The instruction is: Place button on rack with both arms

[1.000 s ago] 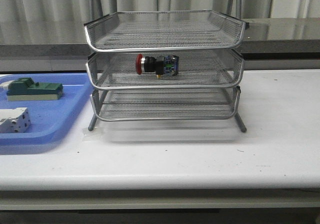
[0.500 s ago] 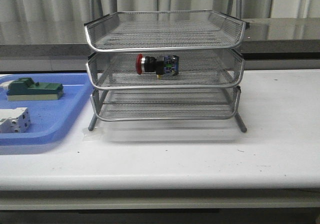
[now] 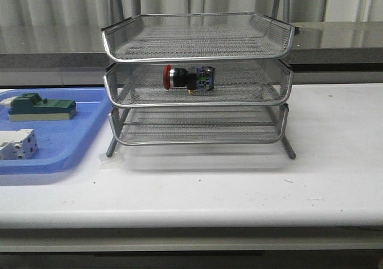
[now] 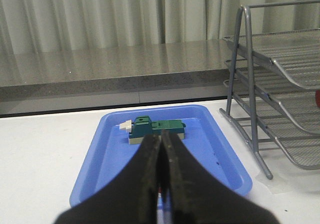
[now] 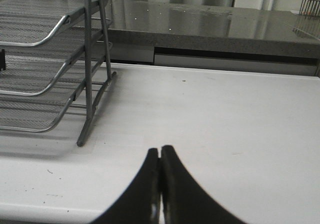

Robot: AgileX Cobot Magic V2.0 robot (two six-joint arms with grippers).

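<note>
The button (image 3: 187,78), red cap to the left and blue-black block to the right, lies on its side in the middle tier of the silver wire-mesh rack (image 3: 197,47). No arm shows in the front view. In the left wrist view my left gripper (image 4: 161,136) is shut with nothing in it, hovering over the near end of the blue tray (image 4: 105,154), the rack (image 4: 280,64) off to one side. My right gripper (image 5: 160,150) is shut and empty above bare white table, apart from the rack's leg (image 5: 89,74). A sliver of the button's red cap (image 4: 317,98) shows at the frame edge.
The blue plastic tray (image 3: 72,143) sits left of the rack and holds a green block (image 3: 40,108) and a white terminal block (image 3: 17,144). The green block (image 4: 156,129) lies just beyond my left fingertips. A grey counter ledge (image 3: 335,38) runs behind the table.
</note>
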